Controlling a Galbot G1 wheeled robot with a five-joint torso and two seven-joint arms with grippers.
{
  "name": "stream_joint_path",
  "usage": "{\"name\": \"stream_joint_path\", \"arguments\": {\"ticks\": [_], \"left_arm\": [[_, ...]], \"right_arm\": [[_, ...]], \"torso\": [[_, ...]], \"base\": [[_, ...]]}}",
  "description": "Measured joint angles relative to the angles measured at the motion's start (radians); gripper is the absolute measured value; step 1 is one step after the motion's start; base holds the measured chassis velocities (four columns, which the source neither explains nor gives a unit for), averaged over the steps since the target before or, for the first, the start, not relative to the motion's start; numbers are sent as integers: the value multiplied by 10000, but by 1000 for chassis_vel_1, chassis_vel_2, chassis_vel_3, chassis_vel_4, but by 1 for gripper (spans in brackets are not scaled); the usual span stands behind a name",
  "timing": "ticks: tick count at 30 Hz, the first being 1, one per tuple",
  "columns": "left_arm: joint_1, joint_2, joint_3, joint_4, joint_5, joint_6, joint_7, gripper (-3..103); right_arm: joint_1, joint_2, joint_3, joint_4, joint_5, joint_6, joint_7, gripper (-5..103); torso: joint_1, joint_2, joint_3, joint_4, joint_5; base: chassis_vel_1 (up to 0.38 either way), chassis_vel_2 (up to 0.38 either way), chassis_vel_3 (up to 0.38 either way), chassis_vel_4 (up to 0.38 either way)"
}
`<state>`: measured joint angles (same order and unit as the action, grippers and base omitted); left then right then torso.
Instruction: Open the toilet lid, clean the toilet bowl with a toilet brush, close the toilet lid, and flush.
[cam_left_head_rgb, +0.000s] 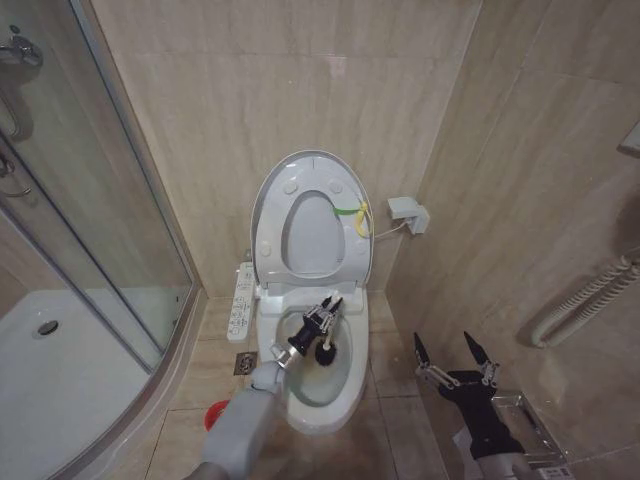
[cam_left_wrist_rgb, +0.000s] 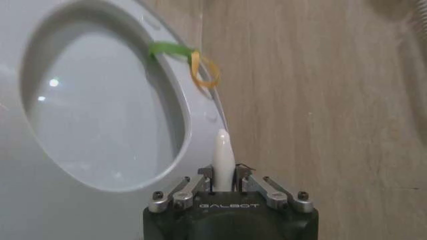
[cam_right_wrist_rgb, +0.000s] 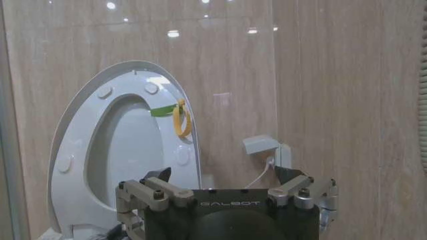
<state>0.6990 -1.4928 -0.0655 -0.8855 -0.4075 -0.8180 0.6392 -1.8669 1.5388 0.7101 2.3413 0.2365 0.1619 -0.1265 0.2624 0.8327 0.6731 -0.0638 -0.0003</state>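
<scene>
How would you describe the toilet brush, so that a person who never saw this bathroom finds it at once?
Look at the white toilet bowl against the beige tiled wall, its lid standing raised. Over the bowl the left gripper holds the toilet brush by its thin white handle. Its round black bristle head is the one dark thing inside the white bowl.

Toilet lid (cam_left_head_rgb: 312, 165) up, leaning vs back wall w/ the seat ring, white glossy, yellow-green strap at its right edge. Toilet bowl (cam_left_head_rgb: 325, 405) white oval, open, stained inside. Toilet brush (cam_left_head_rgb: 325, 350): black head down in middle of bowl, white handle tilted.
</scene>
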Motion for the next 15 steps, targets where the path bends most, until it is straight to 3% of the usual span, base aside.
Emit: {"name": "stream_joint_path", "arguments": {"ticks": [7, 15], "left_arm": [[1172, 1190, -153, -1957, -779, 22, -347, 21], [1923, 1983, -303, -3638, -1211, 208, -800, 21]], "right_arm": [[0, 0, 0, 0, 0, 0, 0, 100], [0, 0, 0, 0, 0, 0, 0, 100]], "torso": [[-1, 0, 0, 3, 1], [-1, 0, -1, 2, 1]], "base": [[0, 0, 0, 0], [0, 0, 0, 0]]}}
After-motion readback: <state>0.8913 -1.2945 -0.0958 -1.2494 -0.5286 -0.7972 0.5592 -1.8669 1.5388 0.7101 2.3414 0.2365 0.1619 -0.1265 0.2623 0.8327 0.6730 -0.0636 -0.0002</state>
